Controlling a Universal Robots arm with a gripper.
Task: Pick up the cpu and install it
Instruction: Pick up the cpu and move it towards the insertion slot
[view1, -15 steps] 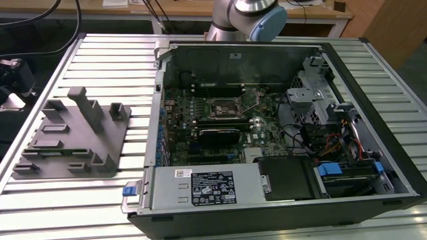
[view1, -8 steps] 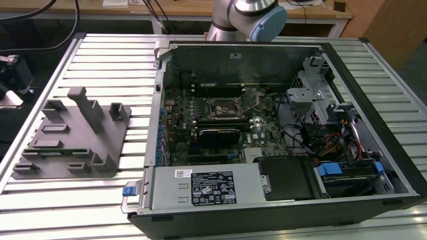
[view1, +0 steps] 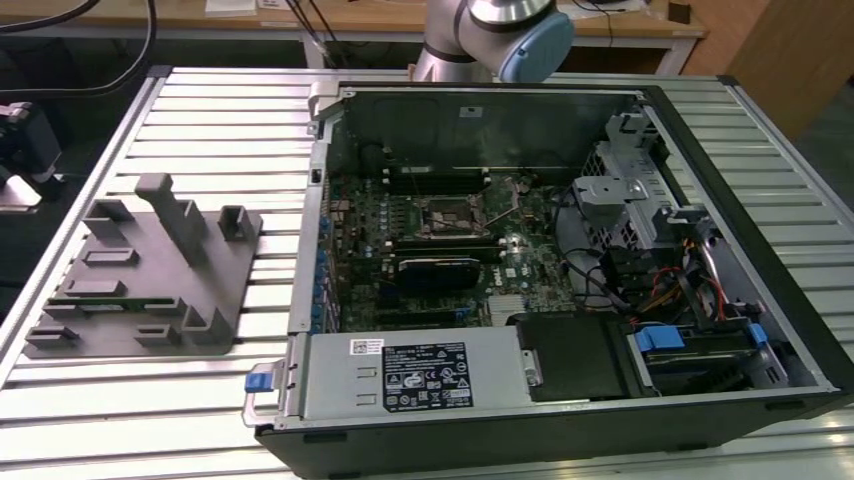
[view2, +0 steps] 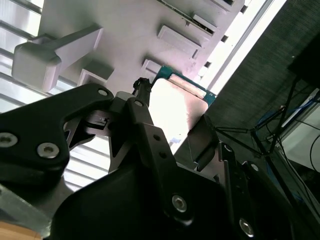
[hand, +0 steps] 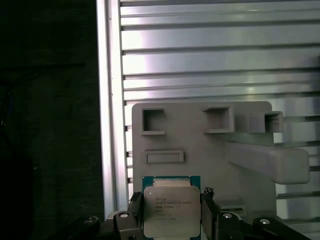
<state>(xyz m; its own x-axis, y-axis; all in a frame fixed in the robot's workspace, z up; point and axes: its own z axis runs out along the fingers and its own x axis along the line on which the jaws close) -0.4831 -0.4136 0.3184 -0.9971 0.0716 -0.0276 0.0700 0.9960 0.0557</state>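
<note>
At the exterior view's left, a grey holder block (view1: 147, 285) lies on the slatted table (view1: 214, 120). To its right stands the open computer case (view1: 534, 440), with its black socket (view1: 443, 213) mid-motherboard. In the first wrist view the gripper (hand: 171, 199) is clamped on the cpu (hand: 171, 212), fingers (hand: 136, 207) pressing opposite edges; the cpu is held above the holder block, silver top facing the camera.

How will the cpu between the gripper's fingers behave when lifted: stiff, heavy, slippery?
The cpu looks like a flat plate with a metal top, so it is probably stiff. It is thin, so likely light. Its shiny lid and thin rim suggest it could slip, since the gripper clamps only two opposite edges.
</note>
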